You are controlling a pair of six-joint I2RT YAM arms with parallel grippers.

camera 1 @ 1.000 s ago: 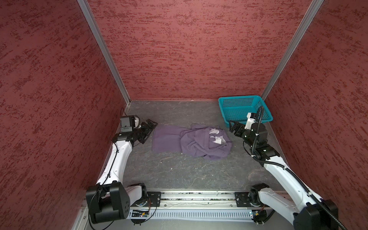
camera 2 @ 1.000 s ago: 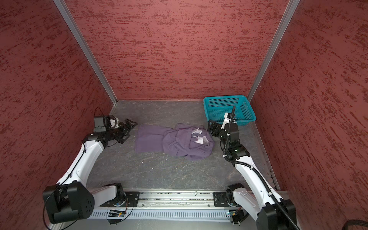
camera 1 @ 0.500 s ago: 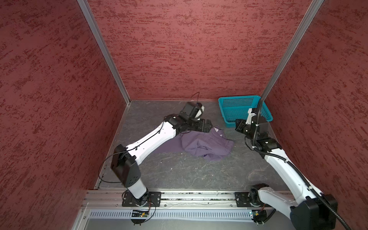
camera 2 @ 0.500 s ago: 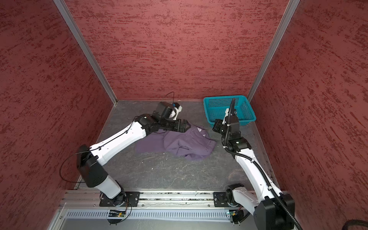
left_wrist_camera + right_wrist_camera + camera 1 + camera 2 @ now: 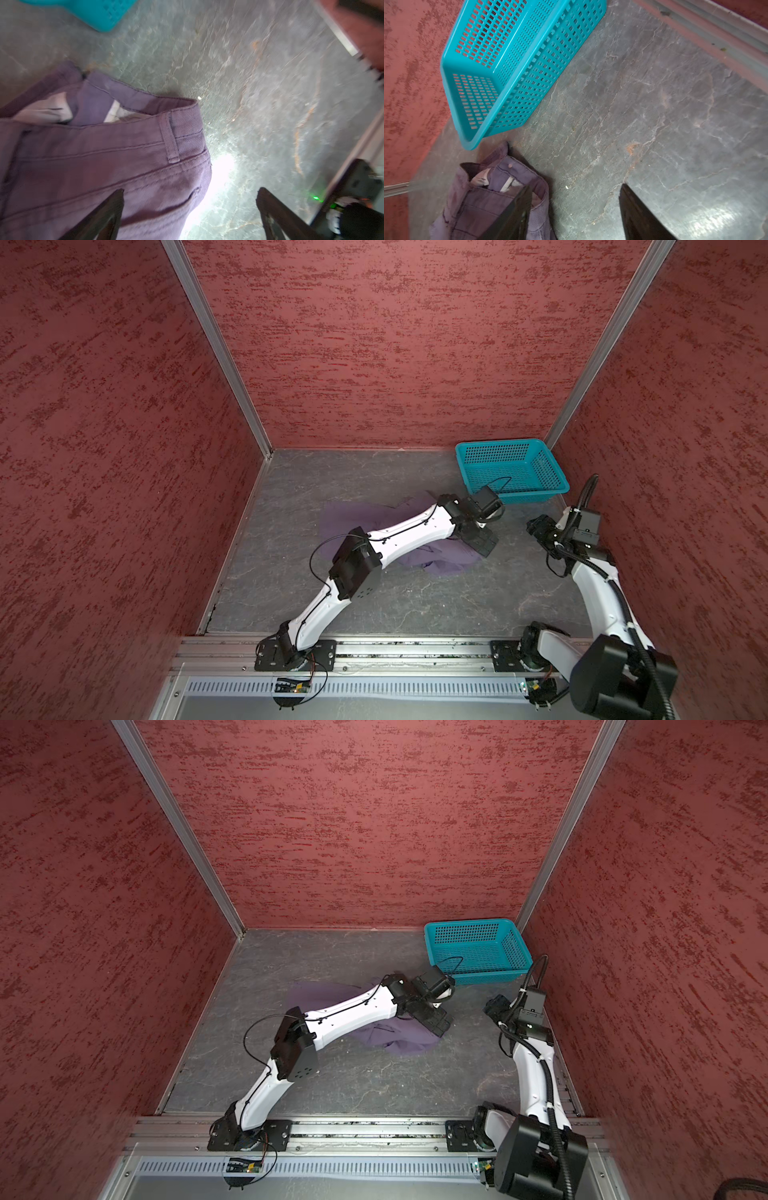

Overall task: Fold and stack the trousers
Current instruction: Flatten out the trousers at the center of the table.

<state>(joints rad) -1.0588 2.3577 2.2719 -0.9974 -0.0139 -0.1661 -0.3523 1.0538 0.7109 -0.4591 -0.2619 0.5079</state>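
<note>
left gripper point(image 5: 190, 191): jaws wide apart, nothing clamped, hanging over the waistband end of the trousers point(image 5: 99, 158). can't tell whether a finger touches the cloth. right gripper point(image 5: 575, 187): jaws apart, empty, above bare tabletop point(image 5: 374, 605) near its right edge, clear of the cloth in both top views. trousers lie rumpled mid-tabletop, waistband toward the far right corner, just beside the teal basket point(image 5: 528, 495) sitting in that corner.
</note>
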